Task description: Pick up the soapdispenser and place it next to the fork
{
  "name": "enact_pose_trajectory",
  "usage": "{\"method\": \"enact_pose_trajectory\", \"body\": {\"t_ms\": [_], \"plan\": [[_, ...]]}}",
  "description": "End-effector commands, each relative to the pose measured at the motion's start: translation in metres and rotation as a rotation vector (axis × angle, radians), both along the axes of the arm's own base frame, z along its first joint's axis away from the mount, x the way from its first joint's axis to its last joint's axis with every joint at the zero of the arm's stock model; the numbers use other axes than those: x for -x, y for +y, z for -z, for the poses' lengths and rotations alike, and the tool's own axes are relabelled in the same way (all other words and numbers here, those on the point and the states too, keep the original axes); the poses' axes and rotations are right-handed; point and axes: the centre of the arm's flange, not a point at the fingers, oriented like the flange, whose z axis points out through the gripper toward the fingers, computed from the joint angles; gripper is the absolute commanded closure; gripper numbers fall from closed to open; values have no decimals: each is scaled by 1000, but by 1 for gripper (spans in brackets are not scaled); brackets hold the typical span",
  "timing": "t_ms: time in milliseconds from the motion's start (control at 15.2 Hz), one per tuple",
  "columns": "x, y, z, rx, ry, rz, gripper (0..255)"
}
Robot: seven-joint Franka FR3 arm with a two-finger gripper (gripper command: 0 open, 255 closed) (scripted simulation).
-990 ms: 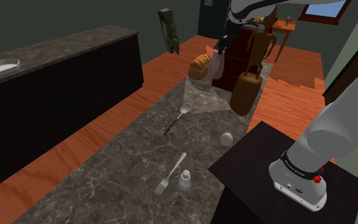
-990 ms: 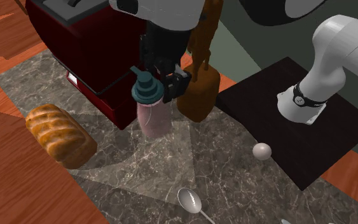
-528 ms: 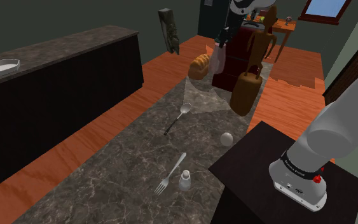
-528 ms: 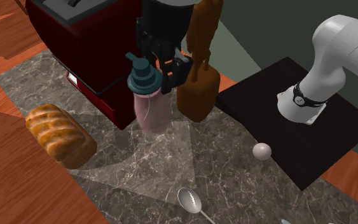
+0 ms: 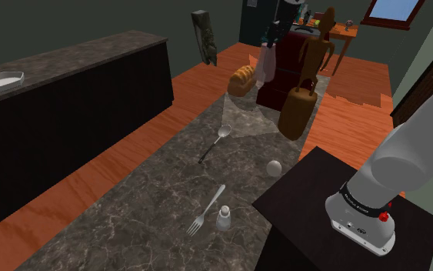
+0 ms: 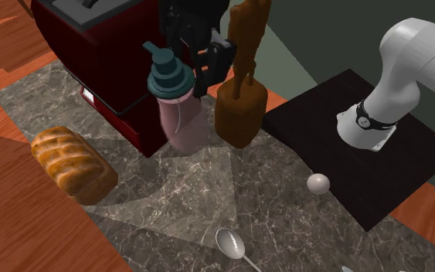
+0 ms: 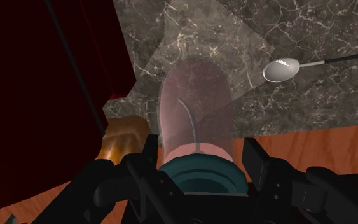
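Over the far end of the stone counter (image 5: 153, 196), beside a dark red machine (image 6: 119, 73), the gripper (image 6: 200, 66) was clamped on the soap dispenser (image 6: 179, 120) at its teal collar, the bottle seemingly lifted clear. The pick looked done; next came the carry to the fork (image 5: 207, 209), well apart, and a set-down beside it. Counted: one soap dispenser, one fork, one spoon (image 5: 216, 141), one loaf (image 6: 73, 164), one ball (image 6: 318, 183), one shaker (image 5: 223, 218)

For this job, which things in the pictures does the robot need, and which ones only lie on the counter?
Needed: soap dispenser, clasped by the claw above the counter; fork.
Only lying about: spoon, bread loaf, white ball, small shaker beside the fork, brown stand, dark red machine.
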Motion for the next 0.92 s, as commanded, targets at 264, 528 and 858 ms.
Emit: {"method": "enact_pose_trajectory", "body": {"t_ms": [264, 528, 858], "plan": [[0, 0, -30, 0, 0, 0, 255], [24, 47, -31, 0, 0, 0, 255], [55, 106, -31, 0, 0, 0, 255]]}}
